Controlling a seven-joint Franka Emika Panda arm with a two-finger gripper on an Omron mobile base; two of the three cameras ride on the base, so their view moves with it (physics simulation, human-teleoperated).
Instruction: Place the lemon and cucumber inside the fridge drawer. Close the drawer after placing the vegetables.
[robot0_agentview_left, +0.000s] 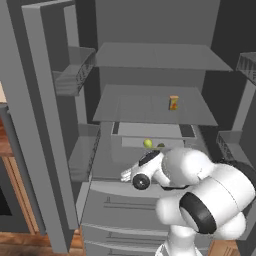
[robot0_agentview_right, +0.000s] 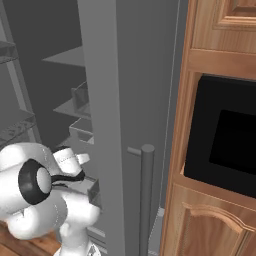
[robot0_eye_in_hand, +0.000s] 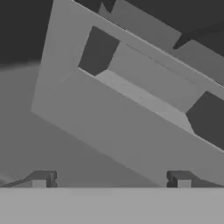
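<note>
Nearest of all, the white arm rises from the lower right of the left base view and bends forward toward the open fridge, its hand in front of and below the pulled-out fridge drawer. Seen from the hand view, the gripper stands with its two dark fingertips spread wide apart and nothing between them, looking down at the drawer's grey walls and floor. Just past the hand, inside the drawer near its back, lies the lemon, a small yellow-green ball, and right beside it a sliver of dark green shows at the arm's edge, which looks like the cucumber, though most of it is hidden by the arm. Below the drawer sit the ridged freezer fronts. Farther back, on the shelf above the drawer, a small orange-yellow carton stands upright. On the left, the open fridge door carries wire-fronted bins. From the right base view, the other fridge door with its upright bar handle stands beside a wooden cabinet holding a black oven window.
</note>
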